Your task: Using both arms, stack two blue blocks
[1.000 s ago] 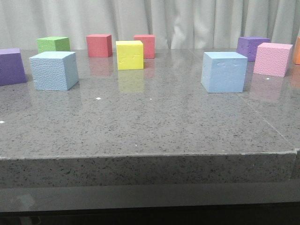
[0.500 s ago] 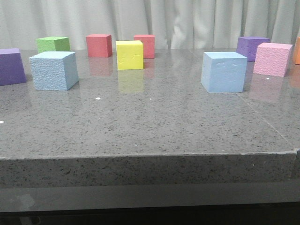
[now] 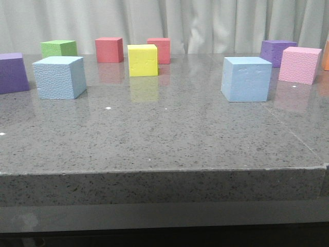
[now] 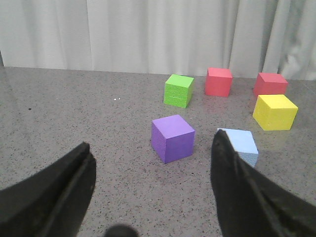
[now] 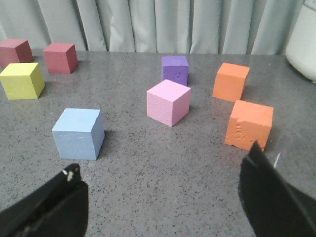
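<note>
Sitting well apart on the grey stone table (image 3: 169,139), the two blue blocks show no change over the last second: left blue block (image 3: 59,77) beside a purple cube (image 3: 12,72), right blue block (image 3: 246,78) near a pink cube (image 3: 299,65). Neither arm enters the front view. Left gripper (image 4: 153,192) hangs released, fingers spread wide, purple cube and the left block's corner (image 4: 239,144) ahead of it. Right gripper (image 5: 163,207) is likewise spread, holding nothing, with its block (image 5: 79,133) ahead toward one finger. Judgement: nothing grasped yet; stacking not begun, both approaches pending.
</note>
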`<state>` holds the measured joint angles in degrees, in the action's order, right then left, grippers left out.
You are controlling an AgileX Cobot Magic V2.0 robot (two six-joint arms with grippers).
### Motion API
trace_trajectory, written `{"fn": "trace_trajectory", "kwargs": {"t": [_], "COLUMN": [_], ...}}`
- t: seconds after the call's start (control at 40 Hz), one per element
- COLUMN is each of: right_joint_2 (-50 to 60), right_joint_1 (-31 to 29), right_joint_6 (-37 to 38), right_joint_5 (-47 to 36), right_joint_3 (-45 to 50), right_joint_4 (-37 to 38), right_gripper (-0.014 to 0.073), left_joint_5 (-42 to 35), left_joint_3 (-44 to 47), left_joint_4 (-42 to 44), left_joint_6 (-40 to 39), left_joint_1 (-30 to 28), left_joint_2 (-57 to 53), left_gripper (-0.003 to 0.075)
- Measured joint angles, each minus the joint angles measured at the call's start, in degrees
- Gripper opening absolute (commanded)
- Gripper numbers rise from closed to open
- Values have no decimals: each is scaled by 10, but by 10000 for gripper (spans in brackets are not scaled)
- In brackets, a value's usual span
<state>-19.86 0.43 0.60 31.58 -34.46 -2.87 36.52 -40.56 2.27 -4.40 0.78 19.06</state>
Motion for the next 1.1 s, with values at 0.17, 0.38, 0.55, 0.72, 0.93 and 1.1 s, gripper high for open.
{"fn": "trace_trajectory", "kwargs": {"t": [0.17,0.38,0.55,0.72,0.93,1.1], "right_joint_2": [-96,-241,-368,-481,-586,-669], "right_joint_1": [0,10,60,120,177,182], "right_joint_6": [-2,-69,-88,-38,77,136], "right_joint_5": [107,239,294,320,323,321], "right_joint_3": [-85,-189,-264,-354,-452,-532], "right_joint_4": [-63,-143,-164,-111,-10,6], "right_gripper": [627,627,627,624,624,624], "left_joint_5": [0,-1,-1,-1,-1,-1], "left_joint_3": [0,0,0,0,0,1], "left_joint_4": [0,0,0,0,0,1], "left_joint_6": [0,0,0,0,0,0], "left_joint_1": [0,0,0,0,0,0], "left_joint_2": [0,0,0,0,0,0], "left_gripper": [417,415,382,366,366,366]}}
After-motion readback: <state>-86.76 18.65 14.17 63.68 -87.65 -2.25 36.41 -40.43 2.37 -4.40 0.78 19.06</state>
